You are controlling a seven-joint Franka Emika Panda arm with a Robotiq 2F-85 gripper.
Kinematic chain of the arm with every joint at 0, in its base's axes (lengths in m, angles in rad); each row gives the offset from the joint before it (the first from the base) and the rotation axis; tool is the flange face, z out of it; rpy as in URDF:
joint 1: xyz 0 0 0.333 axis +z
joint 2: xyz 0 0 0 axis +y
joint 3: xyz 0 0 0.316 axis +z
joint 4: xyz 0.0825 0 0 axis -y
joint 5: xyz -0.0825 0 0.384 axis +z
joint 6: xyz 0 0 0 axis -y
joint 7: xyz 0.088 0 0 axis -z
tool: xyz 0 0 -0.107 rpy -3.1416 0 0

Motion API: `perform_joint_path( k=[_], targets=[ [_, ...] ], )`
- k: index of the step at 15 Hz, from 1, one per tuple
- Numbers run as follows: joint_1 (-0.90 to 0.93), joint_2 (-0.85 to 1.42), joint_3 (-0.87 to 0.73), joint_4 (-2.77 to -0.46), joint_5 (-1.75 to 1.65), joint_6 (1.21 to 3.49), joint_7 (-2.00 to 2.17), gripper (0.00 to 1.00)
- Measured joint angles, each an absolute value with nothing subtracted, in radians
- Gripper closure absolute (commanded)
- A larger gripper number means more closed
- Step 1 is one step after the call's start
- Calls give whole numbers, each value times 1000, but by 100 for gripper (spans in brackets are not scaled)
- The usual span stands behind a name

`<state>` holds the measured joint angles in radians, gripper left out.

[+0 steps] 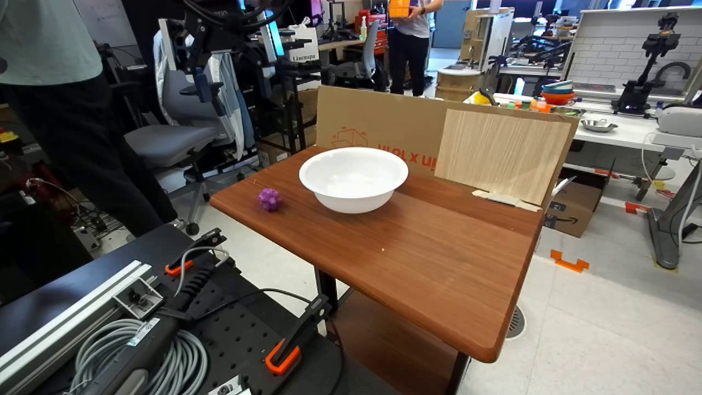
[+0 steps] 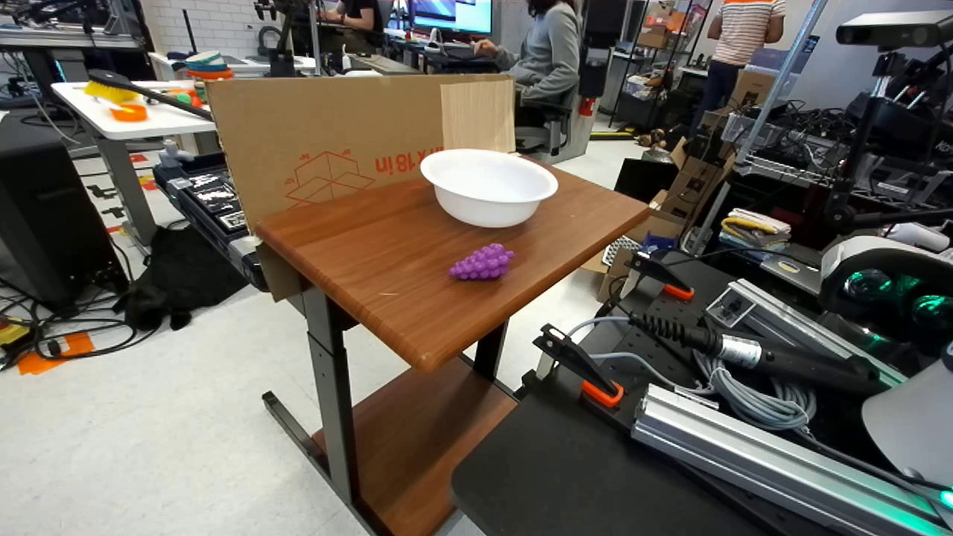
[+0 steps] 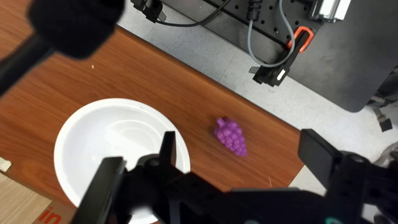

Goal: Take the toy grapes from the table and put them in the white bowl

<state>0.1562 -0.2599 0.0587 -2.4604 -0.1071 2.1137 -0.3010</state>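
Note:
The purple toy grapes (image 1: 270, 199) lie on the reddish-brown table (image 1: 439, 258), near its edge and a corner. They also show in an exterior view (image 2: 482, 263) and in the wrist view (image 3: 231, 137). The wide white bowl (image 1: 354, 178) stands upright on the table beside the grapes, apart from them; it looks empty in the wrist view (image 3: 121, 130). My gripper (image 3: 240, 140) is open and empty, high above the table, with the grapes seen between its fingers. Its left finger overlaps the bowl's rim in that view. In an exterior view the gripper (image 1: 235, 82) hangs at the top left.
A cardboard panel (image 1: 384, 118) with a pale plywood board (image 1: 502, 156) stands along the table's back edge. A black bench (image 2: 551, 454) with clamps, cables and an aluminium rail adjoins the near side across a gap. A person (image 1: 82, 126) and a grey chair (image 1: 170, 142) are near the table.

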Motion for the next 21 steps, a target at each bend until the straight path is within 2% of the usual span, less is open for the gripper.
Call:
perform_joint_path(
  k=[3, 6, 13, 21],
  targets=[
    [162, -220, 92, -2427, -137, 2015, -337, 0],
    [164, -141, 125, -2365, -169, 2014, -324, 0],
    [164, 91, 140, -2227, -339, 2165, -218, 0],
    [166, 174, 148, -2210, -367, 2238, -205, 0]
  ],
)
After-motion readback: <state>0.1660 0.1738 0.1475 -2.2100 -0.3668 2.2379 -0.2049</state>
